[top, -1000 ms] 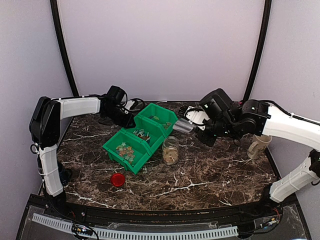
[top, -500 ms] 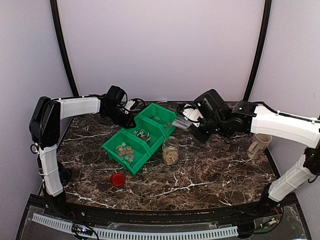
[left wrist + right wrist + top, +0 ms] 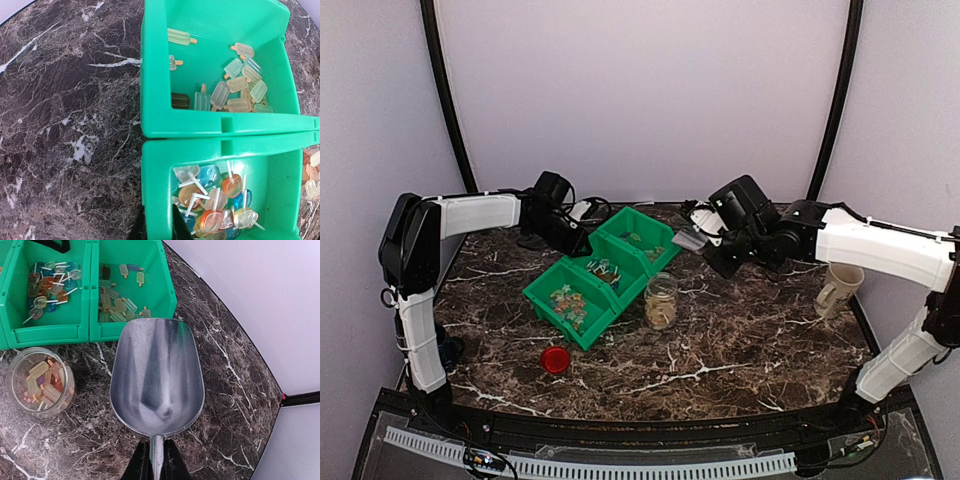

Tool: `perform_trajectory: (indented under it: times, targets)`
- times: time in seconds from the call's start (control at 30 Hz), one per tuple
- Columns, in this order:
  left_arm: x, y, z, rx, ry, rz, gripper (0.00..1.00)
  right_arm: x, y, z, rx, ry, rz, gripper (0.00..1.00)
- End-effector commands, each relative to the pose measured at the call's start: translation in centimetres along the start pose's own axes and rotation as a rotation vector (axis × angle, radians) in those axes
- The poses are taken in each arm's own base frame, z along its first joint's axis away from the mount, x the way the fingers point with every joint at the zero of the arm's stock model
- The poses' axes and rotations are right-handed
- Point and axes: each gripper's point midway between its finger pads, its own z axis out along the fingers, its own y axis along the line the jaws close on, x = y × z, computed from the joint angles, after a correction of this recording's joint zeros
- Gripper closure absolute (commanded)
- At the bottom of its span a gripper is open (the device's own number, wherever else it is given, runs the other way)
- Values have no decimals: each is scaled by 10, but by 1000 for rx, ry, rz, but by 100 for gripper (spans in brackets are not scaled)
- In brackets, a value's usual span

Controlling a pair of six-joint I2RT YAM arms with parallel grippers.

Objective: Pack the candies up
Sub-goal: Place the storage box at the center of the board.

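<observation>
Most of the view is a dark marble table (image 3: 740, 350). A row of green bins (image 3: 555, 318) sits diagonally on it, three of them side by side and touching. I'll place everything else off that row.

The left arm (image 3: 470, 213) reaches in from the row's left. The left gripper (image 3: 159, 231) is at the far-left side of the middle bin, pinched onto that bin's wall with one finger inside and one outside.

The right arm (image 3: 880, 245) comes in from the right of the row. The right gripper (image 3: 157, 462) is clamped tight on the thin handle of a metal scoop (image 3: 157, 375). The scoop is held up in the air just off the far bin's right side, with its bowl pointing toward the row.

A tan mug (image 3: 838, 290) stands well to the right of the row, out near the table edge. A glass jar (image 3: 661, 285) stands upright with its top open, just beside the middle bin on the right. A round red lid (image 3: 556, 359) lies flat on the table a little in front of the near bin.

The candies (image 3: 568, 300) are small orange and green bits in the near bin. There are lollipops (image 3: 215, 200) in the middle bin and pale ice-pop shapes (image 3: 235, 90) in the far one. More orange and tan ones sit in the bottom of the jar.
</observation>
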Motion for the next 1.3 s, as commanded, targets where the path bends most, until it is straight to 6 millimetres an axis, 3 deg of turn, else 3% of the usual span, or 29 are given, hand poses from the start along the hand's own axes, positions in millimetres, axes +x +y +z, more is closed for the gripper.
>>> perform_trajectory:
  times: [0.0,0.37,0.53,0.9,1.27]
  targets:
    - [-51,-7,-45,23,-157,41,100,-2,-20,7,49,-28,109,100]
    - [-59,-3,-55,78,-166,70,100,18,-29,22,51,-5,187,100]
    - [-56,10,-52,52,-148,67,100,37,-30,31,53,30,218,100]
    - [-62,66,-52,-40,-152,-52,100,50,-42,46,47,29,323,100]
    - [-47,132,-37,-134,-95,-97,100,65,-44,51,44,47,373,100]
